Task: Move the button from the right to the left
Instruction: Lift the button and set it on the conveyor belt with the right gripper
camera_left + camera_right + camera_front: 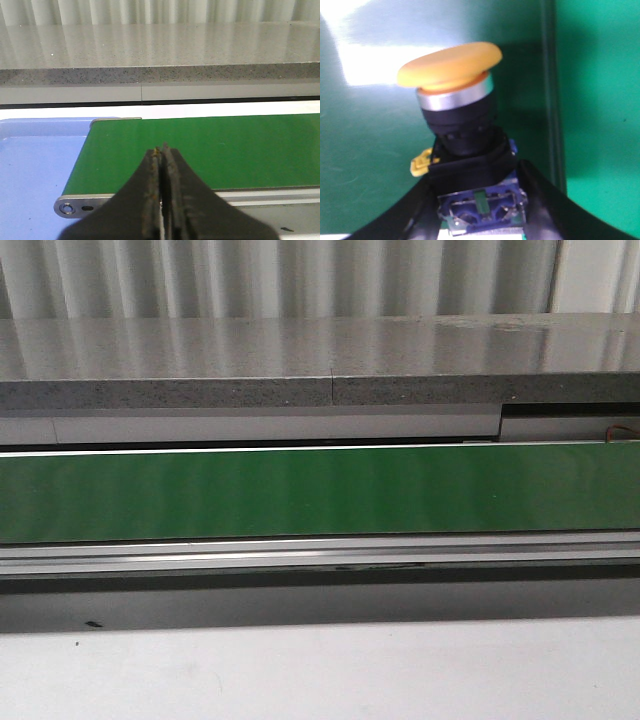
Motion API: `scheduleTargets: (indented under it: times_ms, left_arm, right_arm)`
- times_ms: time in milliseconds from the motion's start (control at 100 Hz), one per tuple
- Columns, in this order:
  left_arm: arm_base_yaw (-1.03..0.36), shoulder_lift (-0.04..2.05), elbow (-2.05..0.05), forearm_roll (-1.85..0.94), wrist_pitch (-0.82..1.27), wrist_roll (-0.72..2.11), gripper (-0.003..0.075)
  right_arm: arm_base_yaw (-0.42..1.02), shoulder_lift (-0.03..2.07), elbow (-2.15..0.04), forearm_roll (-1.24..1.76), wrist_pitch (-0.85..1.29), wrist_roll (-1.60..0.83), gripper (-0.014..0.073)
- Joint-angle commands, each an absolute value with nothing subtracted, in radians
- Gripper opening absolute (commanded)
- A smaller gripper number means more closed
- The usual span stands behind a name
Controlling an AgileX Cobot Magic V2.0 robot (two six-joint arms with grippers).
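**Button held in right gripper above green surface; left gripper closed and empty**

The right gripper (482, 210) is clamping the button (462, 130) by its translucent blue rear block, the two black fingers (395, 220) pressing in from either side. The yellow-orange cap is pointing away from the wrist, with a silver ring and black collar beneath it and a small yellow tab sticking out beside the body. A green surface (600, 100) is filling the right wrist view behind the button, with a bright glare patch across one corner and a dark raised strip running just beside the cap; whether the button is touching the green cannot be told.

Seen from the left wrist, the left gripper (162, 150) is showing its fingers pressed together with nothing between them, over the end of the green conveyor belt (225, 150). A blue tray (35, 170) is lying just beside the belt's metal end bracket (75, 206).

In the front view, the belt is running full width between an aluminium rail (320, 555) and a speckled grey counter (200, 350), with neither arm nor button appearing there.
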State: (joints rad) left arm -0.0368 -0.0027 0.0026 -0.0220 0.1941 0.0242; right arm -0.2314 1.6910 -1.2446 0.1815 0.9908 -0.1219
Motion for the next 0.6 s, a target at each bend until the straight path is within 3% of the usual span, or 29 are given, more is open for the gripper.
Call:
scheduleTargets:
  times_ms: [0,180,250,450,590]
  left_arm:
    - [-0.035,-0.031,0.043,-0.029,0.110,0.021,-0.0020]
    - [-0.035,-0.031,0.043,-0.029,0.110,0.021,-0.0020]
    - [-0.035,-0.031,0.043,-0.029,0.110,0.021,-0.0020]
    - [-0.035,-0.031,0.043,-0.029,0.110,0.021,-0.0020]
    - [-0.035,-0.031,0.043,-0.029,0.110,0.021,-0.0020]
  right_arm:
    - [-0.234,1.661,-1.268,0.187,0.970,-0.106,0.0232]
    - [-0.234,1.658,-1.269,0.190,0.974,-0.106,0.0547]
    - [-0.234,1.645,-1.269,0.204,0.980,-0.110,0.0605]
    - [-0.205,1.539,-1.269,0.236,0.982,-0.183,0.0568]
    - [-0.152,1.452,-1.257,0.227,0.966,-0.224,0.0460]
